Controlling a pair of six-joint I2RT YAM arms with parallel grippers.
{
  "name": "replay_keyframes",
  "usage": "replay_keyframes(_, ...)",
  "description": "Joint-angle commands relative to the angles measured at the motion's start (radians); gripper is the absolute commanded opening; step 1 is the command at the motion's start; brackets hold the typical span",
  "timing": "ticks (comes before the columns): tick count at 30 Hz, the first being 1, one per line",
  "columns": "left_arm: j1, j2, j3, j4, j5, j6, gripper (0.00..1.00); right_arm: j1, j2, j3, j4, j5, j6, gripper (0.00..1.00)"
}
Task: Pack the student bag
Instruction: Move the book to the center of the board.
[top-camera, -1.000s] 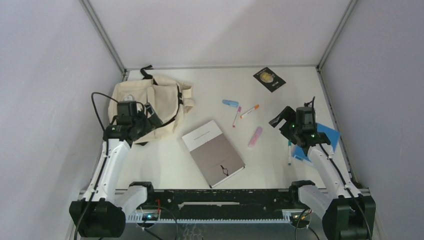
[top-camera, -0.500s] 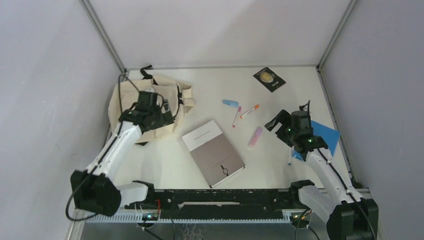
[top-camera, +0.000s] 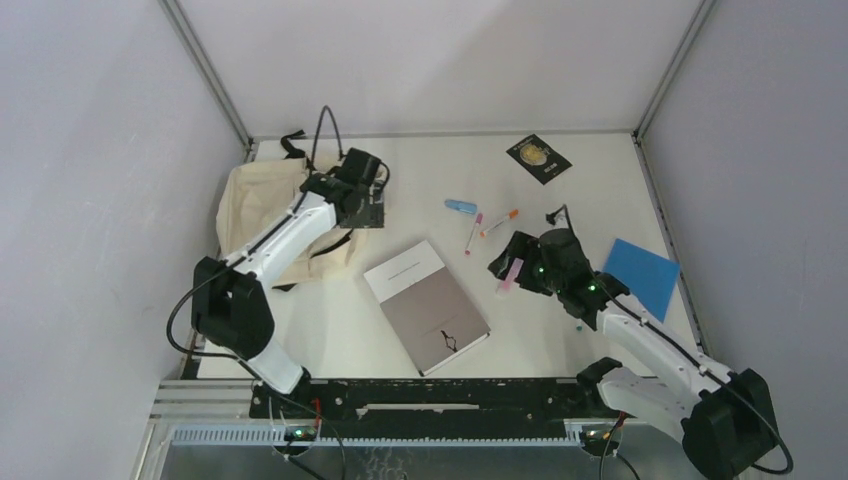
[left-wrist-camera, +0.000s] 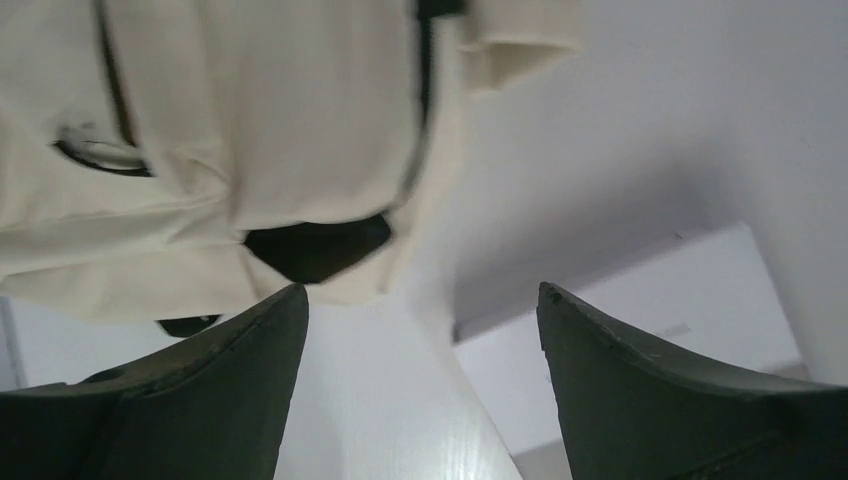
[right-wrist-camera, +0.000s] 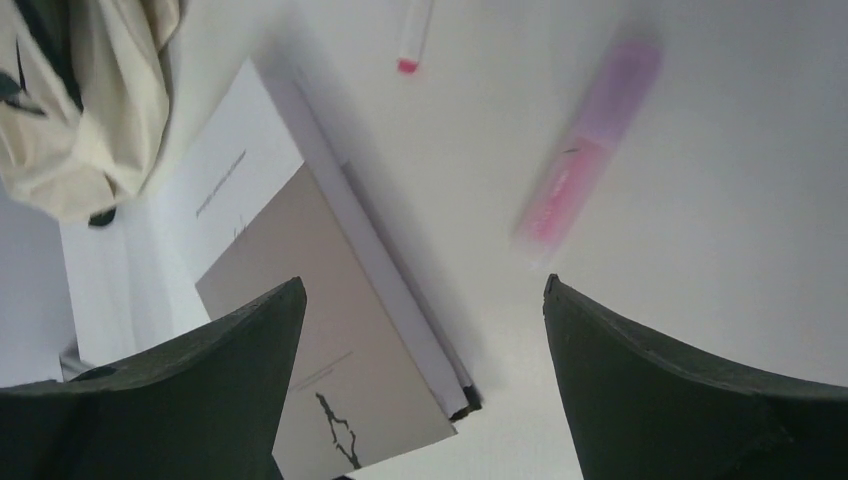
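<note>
your bag (top-camera: 255, 195) lies flat in the far left corner of the desk (top-camera: 330, 325), cream cloth with black straps, and the left arm reaches across it. the left pincer (top-camera: 366, 203) hangs over the bag's right edge with its jaws spread wide and nothing between them. from the left wrist you see the bag (left-wrist-camera: 250, 130) filling the upper left, a black patch at its lower edge, and the left pincer (left-wrist-camera: 420, 300) framing bare desk between that edge and the white corner of the book (left-wrist-camera: 640, 300). you cannot tell from these views whether the fingers touch the cloth.

the book (top-camera: 427, 305) sits near the middle of the desk, turned at an angle, just beside the bag. your right pincer (top-camera: 508, 264) is over the desk right of the book, jaws also wide apart and holding nothing. in the right wrist view the right pincer (right-wrist-camera: 420, 290) has the pink marker (right-wrist-camera: 590, 170) just ahead of its right finger, blurred, with the book (right-wrist-camera: 300, 300) at its left and a pink-tipped pen (right-wrist-camera: 412, 40) farther off.

a blue sheet (top-camera: 641, 273) lies by the right edge, and a dark booklet (top-camera: 539, 157) near the far edge.
</note>
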Motion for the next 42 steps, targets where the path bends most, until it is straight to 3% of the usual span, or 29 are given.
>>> replay_keyframes(1,-0.088,-0.001,0.046,-0.023,0.051,0.038,0.89,0.054,0.067,0.008,0.125,-0.131,-0.086,0.96)
replay_keyframes(5,-0.086,0.023,0.050,-0.028,0.071,0.044,0.89,0.145,0.164,0.057,0.129,-0.212,-0.172,0.90)
replay_keyframes(11,-0.086,0.011,0.009,-0.016,0.113,0.015,0.89,0.353,0.324,0.192,0.025,-0.026,-0.220,0.92)
replay_keyframes(14,-0.088,0.025,-0.057,0.038,0.254,-0.038,0.89,0.354,0.344,0.195,0.041,0.018,-0.163,0.91)
replay_keyframes(18,-0.087,0.052,-0.118,0.056,0.267,-0.097,0.89,0.353,0.300,0.196,0.037,0.020,-0.148,0.92)
replay_keyframes(21,-0.087,0.047,-0.163,0.084,0.276,-0.117,0.89,0.361,0.257,0.174,0.027,-0.071,-0.181,0.93)
replay_keyframes(25,-0.086,0.082,-0.186,0.114,0.330,-0.095,0.90,0.427,0.248,0.161,-0.020,-0.105,-0.190,0.93)
replay_keyframes(30,-0.087,0.161,-0.191,0.108,0.432,-0.076,0.89,0.481,0.270,0.127,-0.052,-0.012,-0.096,0.94)
replay_keyframes(42,-0.118,0.063,-0.288,0.117,0.534,-0.090,0.90,0.453,0.139,0.008,-0.264,0.278,0.187,0.99)
